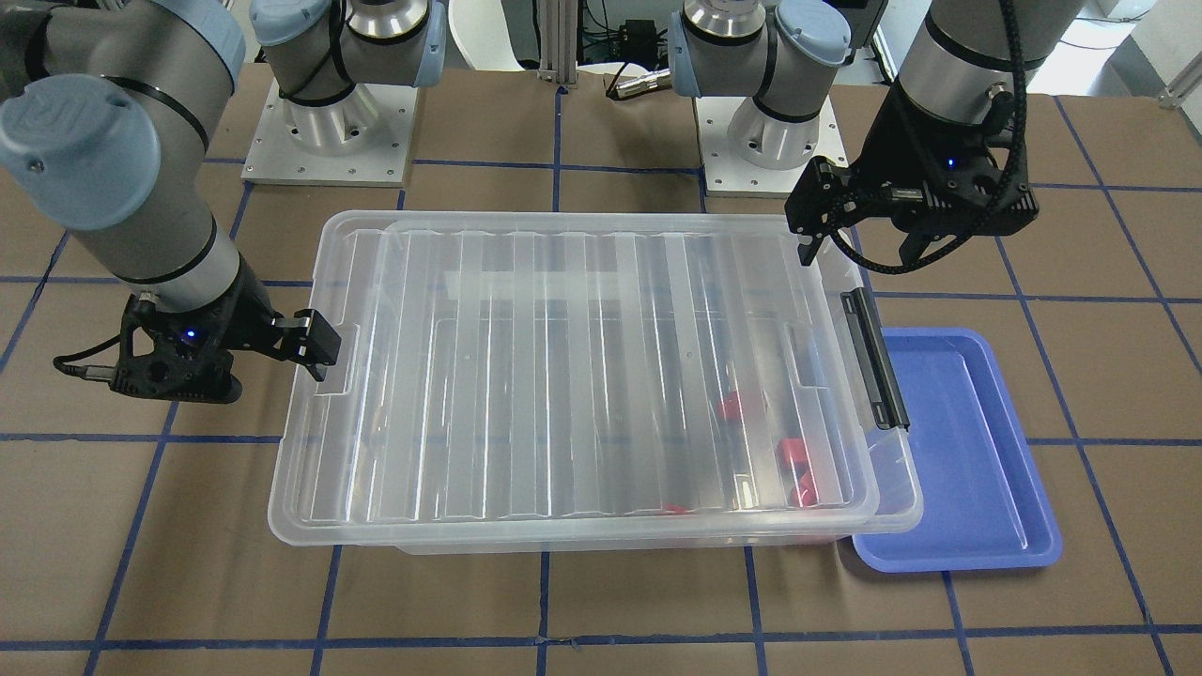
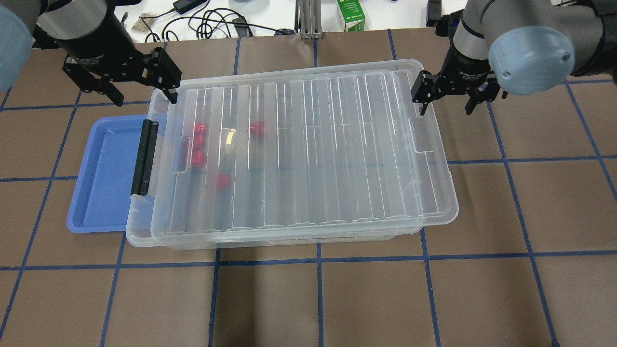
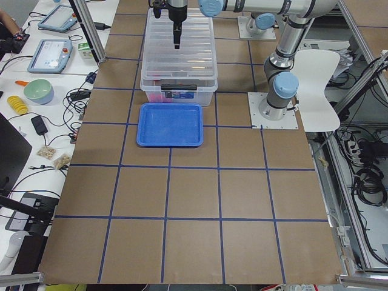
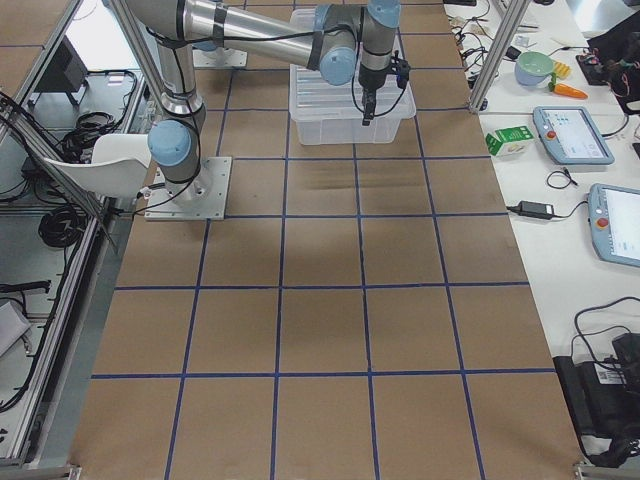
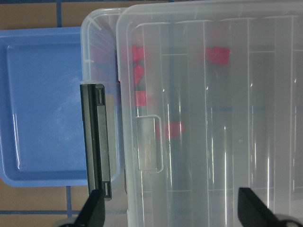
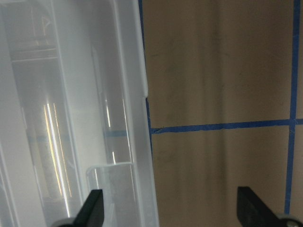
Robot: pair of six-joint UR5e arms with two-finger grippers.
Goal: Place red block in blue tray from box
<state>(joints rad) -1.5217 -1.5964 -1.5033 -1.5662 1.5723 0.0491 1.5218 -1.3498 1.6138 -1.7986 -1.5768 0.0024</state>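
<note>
So the lid (image 2: 313, 144) is on the box (image 2: 137, 238), lying a bit crooked, and the box's rim peeks out at the left end of the overhead view. Several red blocks show through the clear plastic, bunched near that end. One red block (image 2: 196, 158) sits close to the black latch (image 2: 143, 156). The latch looks flipped away from the lid, though that is hard to be sure of. The blue tray (image 2: 103, 168) lies on the counter (image 2: 308, 299) at the same end, with the box's rim hanging over its edge. Nothing is in it.

The left gripper (image 2: 144, 94) hangs above the box's upper left corner, its fingers (image 5: 94, 210) spread wide and holding nothing. The right gripper (image 2: 446, 103) hangs by the upper right corner, its fingers (image 6: 92, 208) spread wide and bare too.

The step in hand looks like opening the box. Next, the lid probably has to be lifted or slid off, likely with one gripper at each end. Only then can a block be picked up and carried the short way to the tray.
</note>
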